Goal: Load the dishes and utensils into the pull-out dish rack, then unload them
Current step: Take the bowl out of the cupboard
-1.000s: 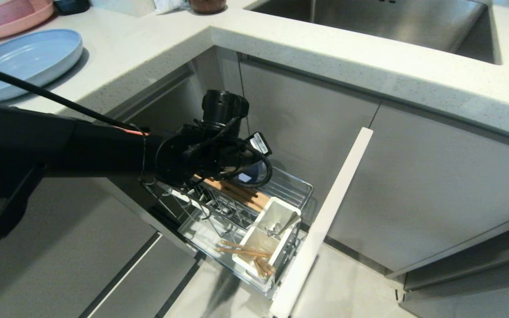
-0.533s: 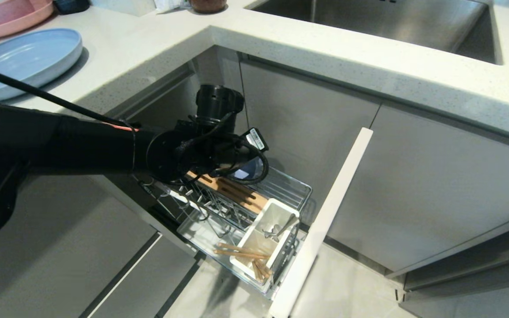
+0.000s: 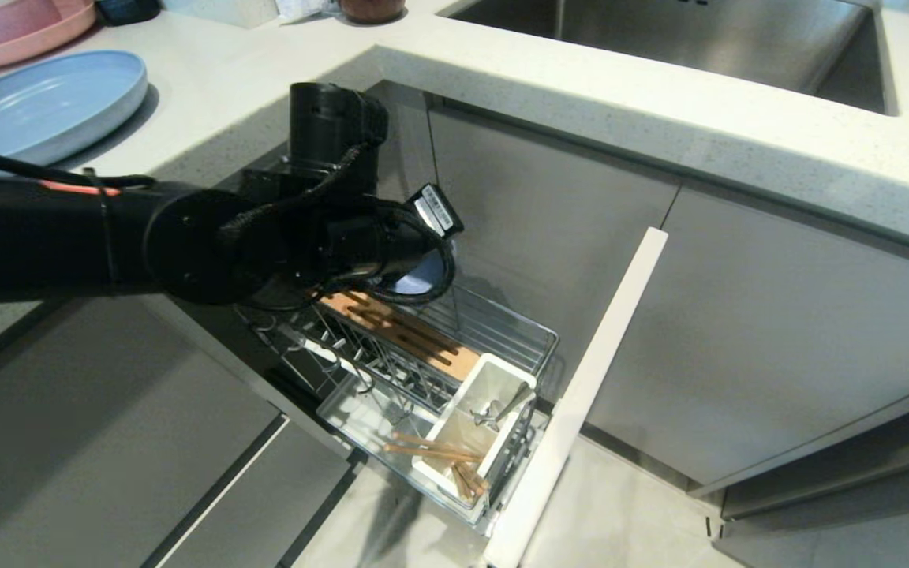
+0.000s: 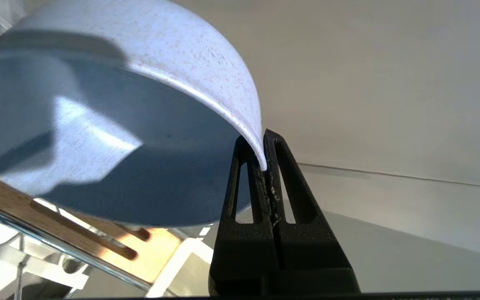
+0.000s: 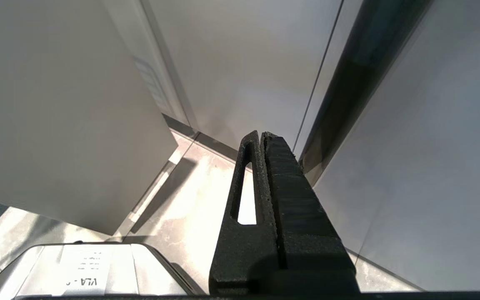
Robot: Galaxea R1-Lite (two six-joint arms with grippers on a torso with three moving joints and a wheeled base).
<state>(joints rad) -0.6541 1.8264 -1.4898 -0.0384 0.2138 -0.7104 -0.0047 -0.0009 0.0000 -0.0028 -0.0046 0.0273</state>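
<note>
Left arm is lifting: since a second ago the left gripper (image 4: 263, 156) has come up off the pull-out dish rack (image 3: 502, 335) toward the counter edge, taking the bowl (image 4: 111, 137) with it. Unload phase, by the look of it. Jaws are pinched narrow on the bowl's rim, one finger inside and one outside; the bowl is hanging tilted off the tips, clear above the wooden strip (image 3: 403, 335). Plate (image 3: 36, 110) is already sitting on the countertop (image 3: 265, 71), up and to the robot's left of the gripper, so the next move is probably up over the counter lip, then left toward it. Chopsticks (image 3: 435, 451) and spoon (image 3: 506, 408) are sitting in the white caddy (image 3: 462, 430). Right gripper (image 5: 261, 139) is parked low by the cabinets, fingers together, empty.
</note>
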